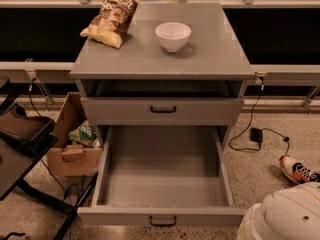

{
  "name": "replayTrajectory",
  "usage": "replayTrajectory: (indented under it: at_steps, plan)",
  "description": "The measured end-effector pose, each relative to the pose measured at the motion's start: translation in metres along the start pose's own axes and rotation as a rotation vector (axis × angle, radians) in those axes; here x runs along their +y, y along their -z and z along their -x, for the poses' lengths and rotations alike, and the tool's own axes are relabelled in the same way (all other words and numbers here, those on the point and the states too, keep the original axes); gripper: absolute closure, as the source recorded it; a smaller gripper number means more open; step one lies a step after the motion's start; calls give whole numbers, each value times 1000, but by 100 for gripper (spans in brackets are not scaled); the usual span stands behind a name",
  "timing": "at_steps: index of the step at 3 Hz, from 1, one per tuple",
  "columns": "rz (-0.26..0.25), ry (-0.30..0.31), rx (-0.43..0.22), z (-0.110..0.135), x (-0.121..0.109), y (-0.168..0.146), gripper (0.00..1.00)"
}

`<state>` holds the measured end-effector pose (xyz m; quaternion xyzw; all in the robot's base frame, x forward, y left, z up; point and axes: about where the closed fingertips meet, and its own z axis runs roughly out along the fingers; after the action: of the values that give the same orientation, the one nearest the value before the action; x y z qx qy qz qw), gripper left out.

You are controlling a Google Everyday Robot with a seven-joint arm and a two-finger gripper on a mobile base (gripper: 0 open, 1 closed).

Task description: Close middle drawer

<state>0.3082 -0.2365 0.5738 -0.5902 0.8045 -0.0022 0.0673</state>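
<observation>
The middle drawer (162,216) is pulled far out of the grey cabinet (220,49). Its plain grey box is empty, and its flat front with a small black handle faces me at the bottom of the view. Above it is the top drawer front (163,109) with its own black handle, with a dark gap under the cabinet top. The lowest drawer is hidden under the open one. My gripper is not in view. Only a white rounded part of my arm (287,214) shows at the bottom right, beside the drawer's right front corner.
A chip bag (112,20) and a white bowl (173,35) sit on the cabinet top. A cardboard box (70,144) with rubbish stands to the left, beside a dark table edge (20,149). A shoe (300,170) and a cable with adapter (257,134) lie on the right floor.
</observation>
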Motion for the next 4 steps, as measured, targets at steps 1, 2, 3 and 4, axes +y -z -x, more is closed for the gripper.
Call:
replayTrajectory:
  at_steps: [1, 2, 3, 4]
  plan:
    - [22, 40, -98, 36, 6, -25, 100]
    - [72, 70, -237, 88, 13, -91, 100]
    - [137, 29, -297, 103, 26, -151, 100]
    - [200, -48, -360, 104, 40, -207, 100]
